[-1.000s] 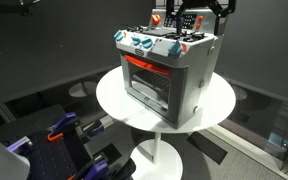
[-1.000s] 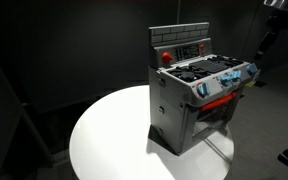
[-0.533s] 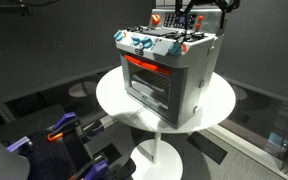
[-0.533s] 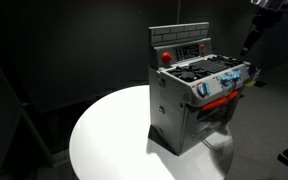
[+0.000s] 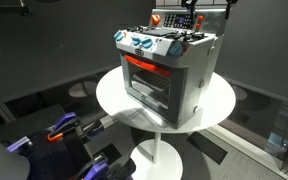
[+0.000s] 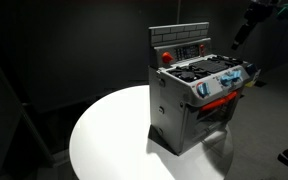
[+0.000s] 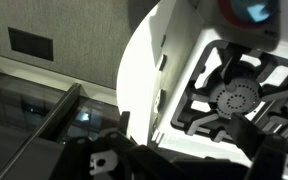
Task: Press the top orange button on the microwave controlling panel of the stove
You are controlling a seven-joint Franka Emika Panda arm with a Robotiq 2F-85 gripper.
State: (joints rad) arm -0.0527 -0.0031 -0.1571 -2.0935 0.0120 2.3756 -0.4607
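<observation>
On a round white table (image 6: pixel 104 130) in a dark room, the dark upright panel (image 6: pixel 187 49) of the grey toy stove (image 6: pixel 174 105) lies lower-left of the black gripper (image 6: pixel 237 37), close by; its opening cannot be told.

Room lighting is low; the walls read near-black in both exterior views. Overhead light strikes the round white table (image 6: pixel 104 140), the brightest surface. The stove (image 6: pixel 189 95) casts a soft shadow at its base. In the wrist view the tabletop is overexposed, the near foreground dark and unfocused, and the knob (image 7: pixel 249 10) blurred.
</observation>
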